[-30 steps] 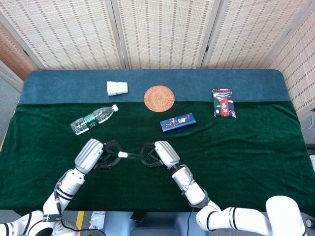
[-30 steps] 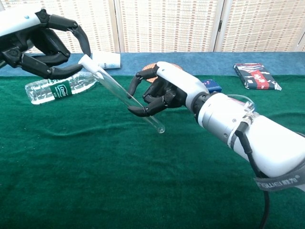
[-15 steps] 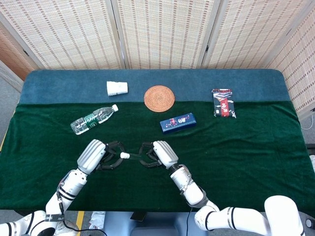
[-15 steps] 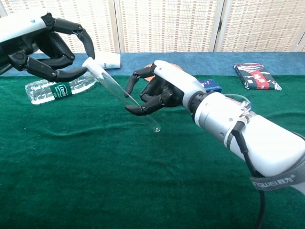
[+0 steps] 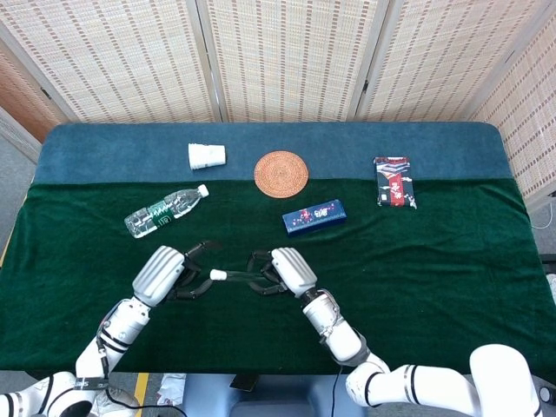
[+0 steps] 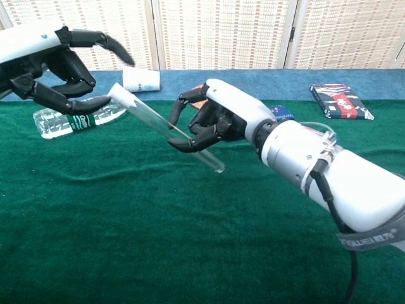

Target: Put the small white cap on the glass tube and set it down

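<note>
R hand (image 6: pixel 209 123) grips glass tube (image 6: pixel 166 129) mid-shaft; capped end, white cap (image 6: pixel 116 92), tilts up-left by spread L hand (image 6: pixel 54 69).

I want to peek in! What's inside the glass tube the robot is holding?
Nothing shows inside the glass tube: it looks clear and empty. The small white cap covers its top end, and the right hand's fingers hide a short middle stretch.

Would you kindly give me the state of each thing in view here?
glass tube: capped, tilted, held above the cloth
small white cap: on the tube's upper end
right robot hand: grips the tube
left robot hand: fingers spread, at the cap
water bottle: lying, capped
paper cup: on its side
</note>
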Motion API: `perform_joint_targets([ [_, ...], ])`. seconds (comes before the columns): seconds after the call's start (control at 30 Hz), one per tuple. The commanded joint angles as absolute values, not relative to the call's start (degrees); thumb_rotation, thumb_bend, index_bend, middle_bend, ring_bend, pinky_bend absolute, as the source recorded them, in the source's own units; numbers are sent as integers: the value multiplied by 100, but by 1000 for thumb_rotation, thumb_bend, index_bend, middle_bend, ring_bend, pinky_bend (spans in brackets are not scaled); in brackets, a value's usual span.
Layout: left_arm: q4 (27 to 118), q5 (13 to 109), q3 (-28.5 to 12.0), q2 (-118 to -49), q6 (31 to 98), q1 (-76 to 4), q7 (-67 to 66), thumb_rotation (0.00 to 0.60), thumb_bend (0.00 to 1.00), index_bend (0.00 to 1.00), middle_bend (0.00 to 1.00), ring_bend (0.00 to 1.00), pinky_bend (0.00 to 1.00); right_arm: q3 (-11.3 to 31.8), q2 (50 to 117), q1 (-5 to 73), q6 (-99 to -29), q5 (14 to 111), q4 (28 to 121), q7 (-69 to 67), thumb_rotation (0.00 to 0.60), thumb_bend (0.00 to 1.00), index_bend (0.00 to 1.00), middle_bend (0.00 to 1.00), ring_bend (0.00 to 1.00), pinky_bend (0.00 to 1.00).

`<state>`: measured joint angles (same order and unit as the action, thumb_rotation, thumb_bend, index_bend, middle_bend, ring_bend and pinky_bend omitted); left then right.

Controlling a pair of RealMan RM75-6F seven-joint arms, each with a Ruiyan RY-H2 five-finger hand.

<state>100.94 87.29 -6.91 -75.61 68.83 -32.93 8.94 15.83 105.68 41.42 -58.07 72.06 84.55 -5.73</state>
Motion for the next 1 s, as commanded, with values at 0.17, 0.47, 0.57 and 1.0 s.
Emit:
perform_joint_targets([
  [0.17, 10121, 8486, -630, -7083, 6564, -3282, 1104, 600, 273, 0, 410, 269, 382, 1462, 9849, 4204, -5547, 6730, 8866, 804, 600, 677, 779, 1000, 1000, 1000],
  [0.47, 9764, 8280, -557, -7011, 6557, -3152, 806, 600, 270, 0, 338, 166, 214, 1187, 10010, 4228, -5457, 6181, 8236, 1536, 600, 678, 774, 1000, 1000, 1000],
  [0.57, 9700, 8215, -530, -7000, 6584, -3091, 650, 600, 270, 0, 330, 158, 176, 1099, 10169, 4220, -5447, 6177, 7926, 1577, 600, 679, 694, 996, 1000, 1000],
  [1.0, 9490, 7939, -495, -6805, 6578, -2848, 832, 600, 268, 0, 302, 128, 84, 969, 10081, 4086, -5434, 6296, 7872, 1481, 600, 554, 160, 962, 1000, 1000],
])
